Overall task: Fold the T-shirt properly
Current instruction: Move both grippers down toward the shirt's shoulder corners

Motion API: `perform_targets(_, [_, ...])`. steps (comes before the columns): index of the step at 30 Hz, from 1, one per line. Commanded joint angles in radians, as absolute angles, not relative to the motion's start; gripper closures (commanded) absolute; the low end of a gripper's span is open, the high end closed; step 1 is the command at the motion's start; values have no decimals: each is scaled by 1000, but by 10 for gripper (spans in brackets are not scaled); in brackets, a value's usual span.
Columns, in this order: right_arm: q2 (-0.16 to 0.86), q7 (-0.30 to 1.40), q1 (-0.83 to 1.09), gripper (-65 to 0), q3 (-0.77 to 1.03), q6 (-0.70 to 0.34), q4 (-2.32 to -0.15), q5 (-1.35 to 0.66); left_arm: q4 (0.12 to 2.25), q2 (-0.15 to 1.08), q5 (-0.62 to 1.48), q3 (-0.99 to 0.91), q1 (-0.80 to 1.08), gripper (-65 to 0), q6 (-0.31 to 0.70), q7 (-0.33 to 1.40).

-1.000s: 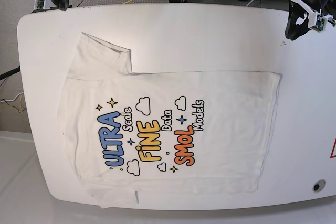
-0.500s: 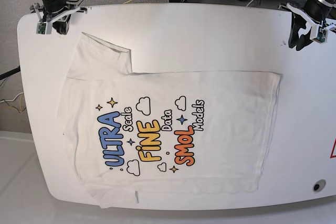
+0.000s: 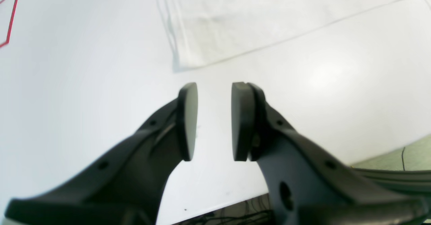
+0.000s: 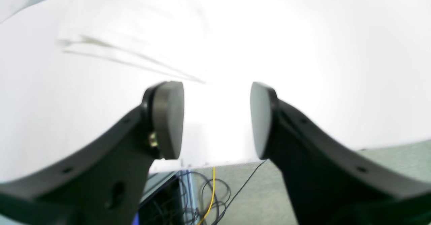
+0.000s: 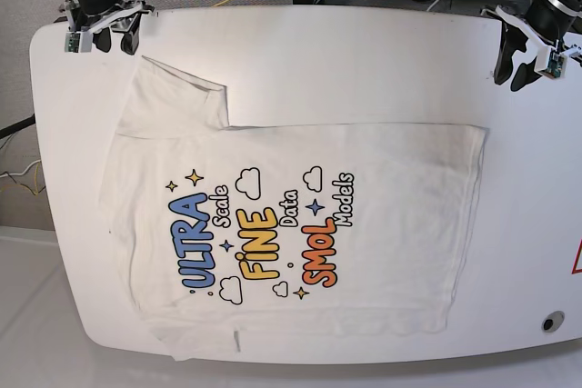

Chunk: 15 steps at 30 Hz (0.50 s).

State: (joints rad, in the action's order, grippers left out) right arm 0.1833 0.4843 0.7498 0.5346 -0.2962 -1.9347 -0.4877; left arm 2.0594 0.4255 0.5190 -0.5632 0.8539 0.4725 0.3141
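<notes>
Plainly, the risks lie in the first grasp, since nothing is held yet. The T-shirt (image 5: 291, 215) lies flat and print-up across the middle of the white table (image 5: 364, 52), its hem toward the base view's right and its collar end toward that view's left, with 1 sleeve (image 5: 177, 88) spread toward the far-left corner and the near sleeve bunched at the table's front edge. The left gripper (image 5: 526, 47) hangs above bare table at the far-right corner, apart from the hem; in the left wrist view its pads (image 3: 187, 120) stand spread with a clear gap, empty, and the shirt's corner (image 3: 188, 61) lies just ahead of them. The right gripper (image 5: 102, 32) sits at the far-left corner near the sleeve, its pads (image 4: 167, 119) parted wider and also empty, with washed-out cloth edges ahead. Likely trouble: white cloth on a white top gives little contrast, so a jaw could close beside the edge and catch nothing, or pinch only 1 layer and drag the shirt askew. If the 2 arms lift unevenly, the fold line would slant across the print. The bunched near sleeve could also get trapped inside a fold and leave a lump.
</notes>
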Motion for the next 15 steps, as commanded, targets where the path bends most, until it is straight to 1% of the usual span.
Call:
perform_targets(1, [194,466,783,-324,542,-299,-1951,-473,2082,436,520,-582,872,-172,463,290])
perform_targets(5, [194,466,791,-322,548,-298,-1952,-460,2092,435,521,-581,873,-196,462,284])
perform_targets(11, [183,490,776,-318,555,-307,-1970,-495,2092,431,530,-561,842,-230,465,285])
perform_targets(15, [178,502,761,-319,565,-311,-1974,-512,2088,421,531,-551,814,-229,464,294])
